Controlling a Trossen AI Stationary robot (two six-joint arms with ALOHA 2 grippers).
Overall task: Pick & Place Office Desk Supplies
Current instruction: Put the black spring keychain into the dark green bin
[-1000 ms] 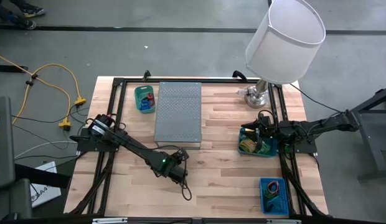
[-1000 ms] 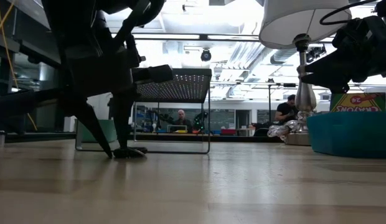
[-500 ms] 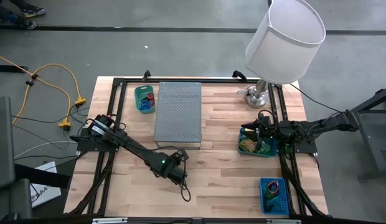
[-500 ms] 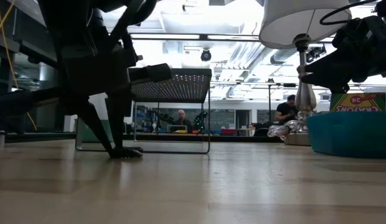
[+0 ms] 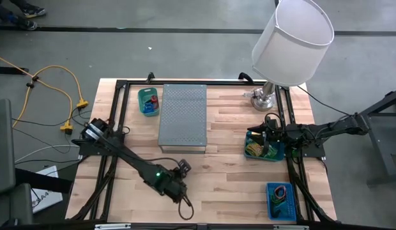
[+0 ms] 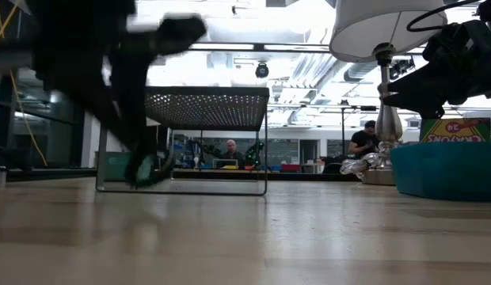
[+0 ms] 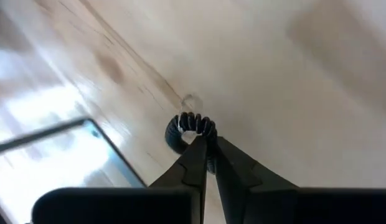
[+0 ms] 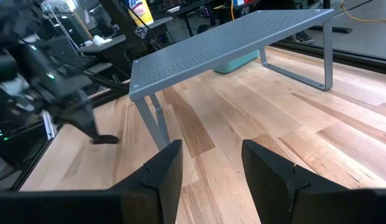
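My left gripper [image 5: 182, 167] is over the table's near middle, shut on a dark coiled rubber band [image 7: 189, 127]; in the low view it shows as a blurred dark shape [image 6: 144, 169] just above the wood. My right gripper [image 8: 208, 167] is open and empty, hovering over the teal bin [image 5: 262, 146] at the table's right edge, which holds yellow-green packets [image 5: 253, 149] and a crayon box [image 6: 456, 129]. A second teal bin [image 5: 148, 101] with small items stands at the far left. A blue bin [image 5: 281, 199] with coloured bands stands at the near right. My left gripper pinches the band's coil [image 7: 205, 138] between its two fingertips, on one side of the loop. The rest of the loop sticks out past the fingertips. The band looks lifted a little clear of the table.
The grey perforated metal stand [image 5: 182, 116] sits at the far middle on thin legs. The lamp with a white shade [image 5: 291, 39] stands at the far right corner. A loose cable loop [image 5: 185, 206] trails from my left arm. People sit in the room beyond the table.
My left gripper has moved toward the table's near edge and a little left, and has risen from the wood with the dark band between its shut fingers. The band has come off the table. My right arm has kept still.
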